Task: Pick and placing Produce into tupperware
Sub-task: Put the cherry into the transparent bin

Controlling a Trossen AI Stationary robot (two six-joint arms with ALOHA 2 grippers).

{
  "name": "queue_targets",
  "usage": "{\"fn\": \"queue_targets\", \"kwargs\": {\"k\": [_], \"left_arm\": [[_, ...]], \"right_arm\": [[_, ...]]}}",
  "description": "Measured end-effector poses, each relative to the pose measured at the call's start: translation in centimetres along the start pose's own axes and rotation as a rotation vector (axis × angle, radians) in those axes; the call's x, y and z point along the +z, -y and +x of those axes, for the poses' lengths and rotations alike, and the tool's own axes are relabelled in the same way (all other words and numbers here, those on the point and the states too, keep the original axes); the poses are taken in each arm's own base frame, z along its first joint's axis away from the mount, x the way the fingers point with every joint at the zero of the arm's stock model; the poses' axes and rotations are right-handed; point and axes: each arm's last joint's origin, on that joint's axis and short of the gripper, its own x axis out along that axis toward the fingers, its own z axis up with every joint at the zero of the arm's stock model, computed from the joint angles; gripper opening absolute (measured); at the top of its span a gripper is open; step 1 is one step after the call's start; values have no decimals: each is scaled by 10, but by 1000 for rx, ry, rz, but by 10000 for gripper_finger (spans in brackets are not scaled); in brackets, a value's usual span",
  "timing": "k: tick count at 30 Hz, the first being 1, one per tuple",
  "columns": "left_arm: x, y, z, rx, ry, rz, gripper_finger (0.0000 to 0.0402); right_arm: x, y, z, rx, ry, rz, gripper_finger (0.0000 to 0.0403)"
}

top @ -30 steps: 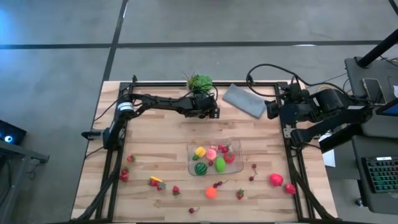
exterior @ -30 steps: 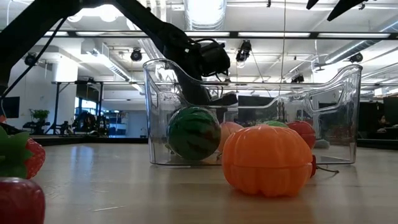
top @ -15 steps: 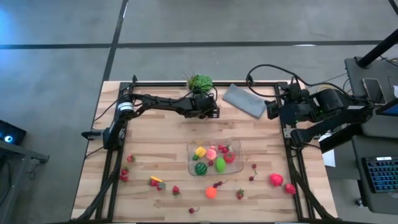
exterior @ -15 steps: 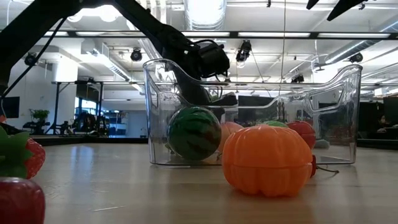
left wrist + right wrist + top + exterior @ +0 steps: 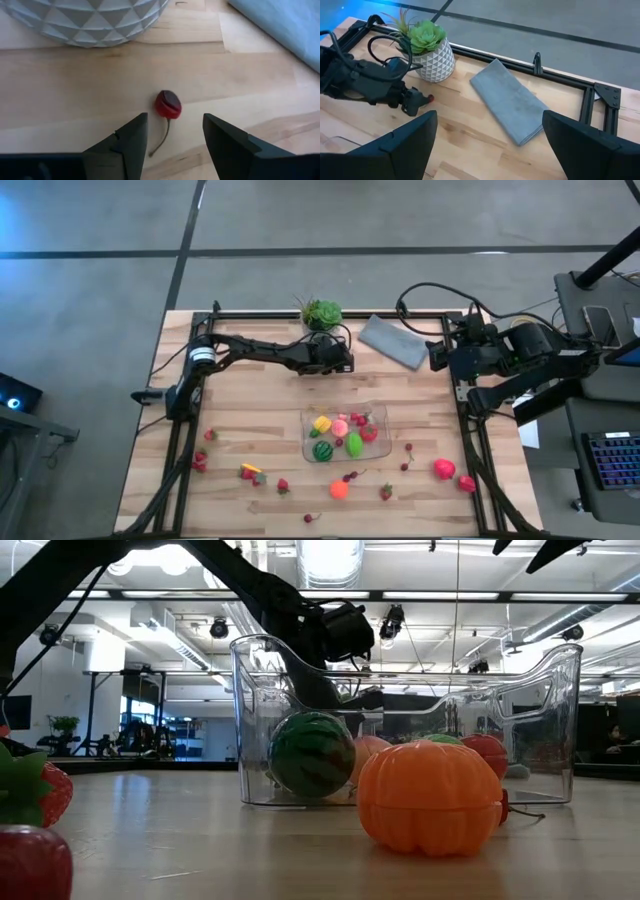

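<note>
Pick step: small red stemmed cherry (image 5: 167,104) by table's far edge is straddled by left gripper (image 5: 172,136); fingers apart, nothing clamped; closing on it judged next.

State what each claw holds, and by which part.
Nothing is held. The left claw stands open over a cherry lying by the pot, untouched. The right claw is open and empty.

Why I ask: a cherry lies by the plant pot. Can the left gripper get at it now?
Probably yes. The left gripper is open just short of the cherry, bare wood between them; the pot stands clear beyond it.
</note>
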Motion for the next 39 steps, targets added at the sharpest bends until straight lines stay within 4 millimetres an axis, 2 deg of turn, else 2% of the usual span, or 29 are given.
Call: {"fn": "queue_targets", "kwargs": {"k": [19, 24, 32, 39], "left_arm": [[4, -1, 2, -18, -41, 23, 175], [7, -4, 4, -14, -44, 16, 175], [1, -14, 9, 9, -78, 19, 175], [3, -8, 10, -51, -53, 6, 175]], "right_arm": [[1, 0, 0, -8, 25, 5, 352], [1, 0, 0, -8, 25, 5, 352], [1, 0, 0, -11, 33, 5, 352], [2, 0, 0, -17, 48, 5, 352]]}}
